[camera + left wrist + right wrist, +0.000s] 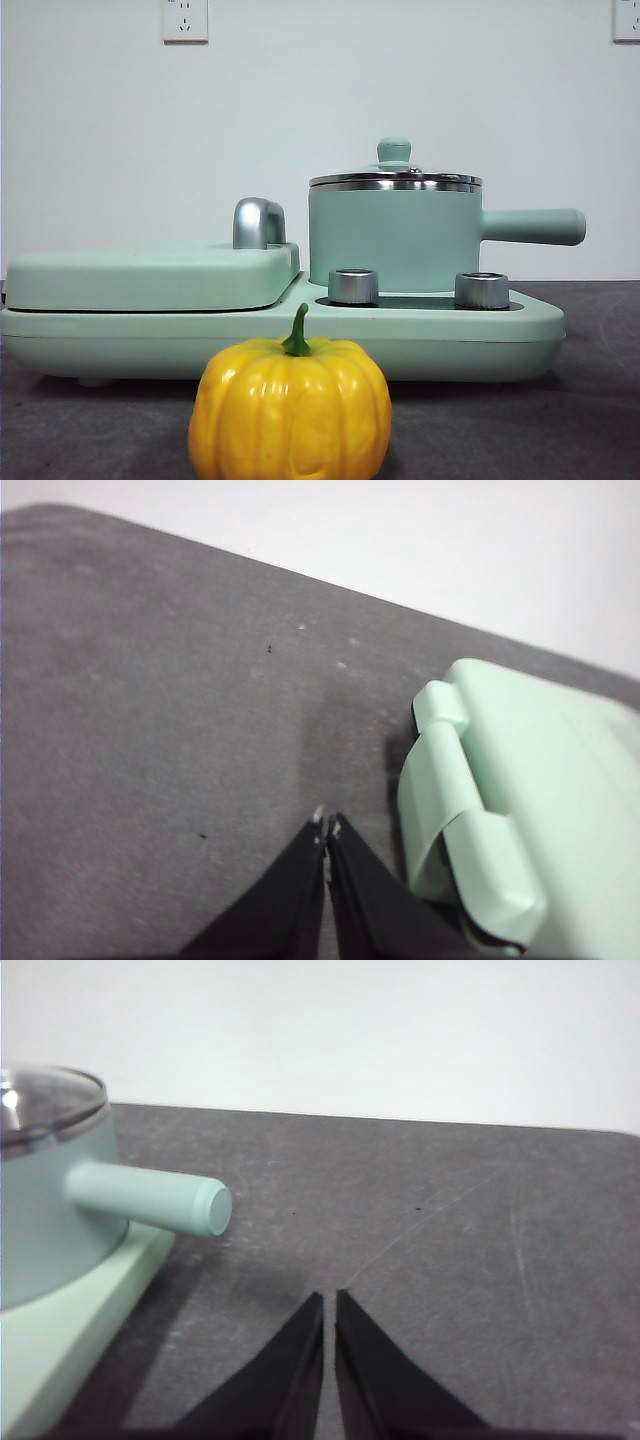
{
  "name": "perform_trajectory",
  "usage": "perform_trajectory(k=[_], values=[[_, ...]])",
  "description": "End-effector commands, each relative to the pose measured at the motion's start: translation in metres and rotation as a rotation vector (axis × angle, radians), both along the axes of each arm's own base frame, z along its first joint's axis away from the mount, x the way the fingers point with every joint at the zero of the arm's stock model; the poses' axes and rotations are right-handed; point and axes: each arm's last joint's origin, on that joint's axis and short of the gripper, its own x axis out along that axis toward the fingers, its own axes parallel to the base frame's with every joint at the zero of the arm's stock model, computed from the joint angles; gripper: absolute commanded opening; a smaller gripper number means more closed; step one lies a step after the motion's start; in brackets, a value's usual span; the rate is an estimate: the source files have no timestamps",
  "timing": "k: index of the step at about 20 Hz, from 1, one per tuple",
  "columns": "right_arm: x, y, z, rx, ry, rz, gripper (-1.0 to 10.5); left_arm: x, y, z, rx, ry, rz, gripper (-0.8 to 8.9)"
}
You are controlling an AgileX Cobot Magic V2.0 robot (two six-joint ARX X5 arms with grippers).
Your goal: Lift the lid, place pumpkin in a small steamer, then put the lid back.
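Observation:
The yellow-orange pumpkin [290, 408] with a green stem stands on the dark table nearest the front camera. Behind it, the mint-green small steamer [395, 238] sits on the right half of a mint-green cooker base [500, 335], its straight handle [535, 226] pointing right. The lid [395, 178], silver-rimmed with a mint knob, rests on the steamer. My left gripper [326, 825] is shut and holds nothing, over bare table beside the cooker's hinged end. My right gripper [329, 1300] is shut and holds nothing, over the table off the tip of the steamer [45, 1210] handle [150, 1197].
A wide flat mint-green cover [150, 275] with a chrome handle [258, 222] lies on the left half of the base; its hinged end [520, 800] shows in the left wrist view. Two silver dials [354, 286] face the front. A white wall stands behind the table.

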Motion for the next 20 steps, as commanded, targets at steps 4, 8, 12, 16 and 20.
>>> perform_trajectory(k=[4,8,12,16,20], values=[[0.000,-0.001,0.000,0.247,0.011,-0.033,0.2,0.001,0.000,-0.006,-0.301,0.019,0.046,0.07],[0.000,-0.001,0.002,0.300,-0.005,-0.046,0.1,0.002,0.000,0.000,-0.304,-0.036,0.038,0.07],[0.000,-0.001,0.009,0.302,-0.076,-0.029,0.1,0.002,0.000,0.013,-0.237,-0.173,0.013,0.07],[-0.001,-0.001,0.019,0.310,-0.147,-0.020,0.1,0.001,0.000,0.025,-0.180,-0.273,0.001,0.07],[-0.004,-0.001,0.030,0.310,-0.141,-0.021,0.1,-0.002,0.000,0.037,-0.173,-0.302,-0.002,0.08]])
